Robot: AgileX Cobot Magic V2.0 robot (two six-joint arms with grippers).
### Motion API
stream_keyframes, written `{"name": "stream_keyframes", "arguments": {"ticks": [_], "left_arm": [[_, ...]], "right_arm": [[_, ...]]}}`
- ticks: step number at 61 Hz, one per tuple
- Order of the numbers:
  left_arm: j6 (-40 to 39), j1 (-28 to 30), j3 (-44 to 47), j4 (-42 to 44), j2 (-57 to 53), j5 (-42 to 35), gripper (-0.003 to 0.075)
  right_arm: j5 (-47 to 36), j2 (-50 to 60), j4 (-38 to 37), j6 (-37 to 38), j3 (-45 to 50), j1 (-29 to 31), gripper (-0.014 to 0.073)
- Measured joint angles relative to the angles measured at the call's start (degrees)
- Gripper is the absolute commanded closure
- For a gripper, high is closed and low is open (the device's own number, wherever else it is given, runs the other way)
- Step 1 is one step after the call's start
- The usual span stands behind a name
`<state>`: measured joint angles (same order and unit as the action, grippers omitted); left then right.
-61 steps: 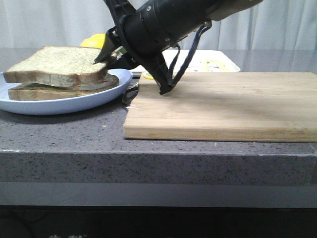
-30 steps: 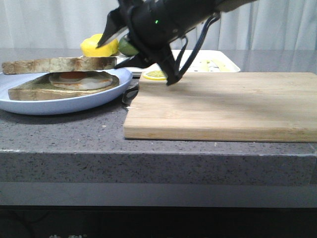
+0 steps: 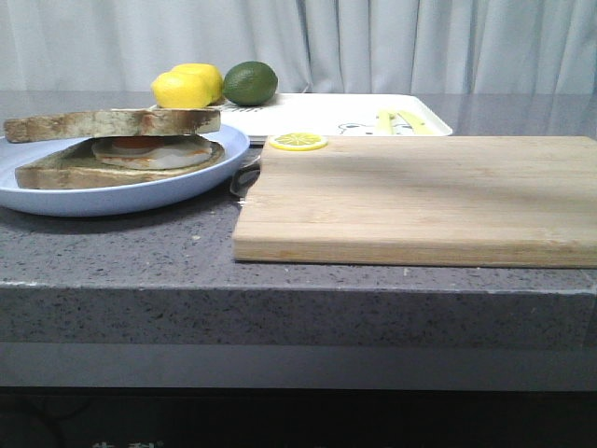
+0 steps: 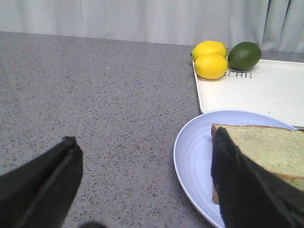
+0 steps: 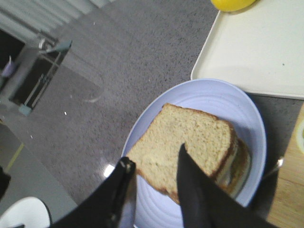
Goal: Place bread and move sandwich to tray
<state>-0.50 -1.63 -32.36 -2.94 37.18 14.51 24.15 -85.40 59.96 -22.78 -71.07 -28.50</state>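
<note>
Bread [image 3: 112, 122] sits atop egg sandwich [image 3: 121, 161] on blue plate [image 3: 56, 198]; placement judged done. Left end effector [image 4: 142, 190] wide open, empty beside plate. Right end effector [image 5: 154, 187] parted, empty, above bread. Next: grip plate rim, carry to tray [image 3: 308, 110].

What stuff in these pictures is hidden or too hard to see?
- The fried egg: the front view shows only its edge; in both wrist views the bread covers it.
- The blue plate: cut off by the picture edge in the left wrist view and partly behind a finger of the left gripper.
- The tray: its cartoon print is too small to make out in the front view.
- Both arms: out of the front view.
</note>
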Motion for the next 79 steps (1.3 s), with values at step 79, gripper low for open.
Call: {"name": "stream_keyframes", "arguments": {"ticks": [79], "left_arm": [[0.0,0.0,0.0,-0.62,0.0,0.0,0.0178]], "right_arm": [[-4.36,62.42,-49.01,18.17,45.91,27.44,0.0653]]}}
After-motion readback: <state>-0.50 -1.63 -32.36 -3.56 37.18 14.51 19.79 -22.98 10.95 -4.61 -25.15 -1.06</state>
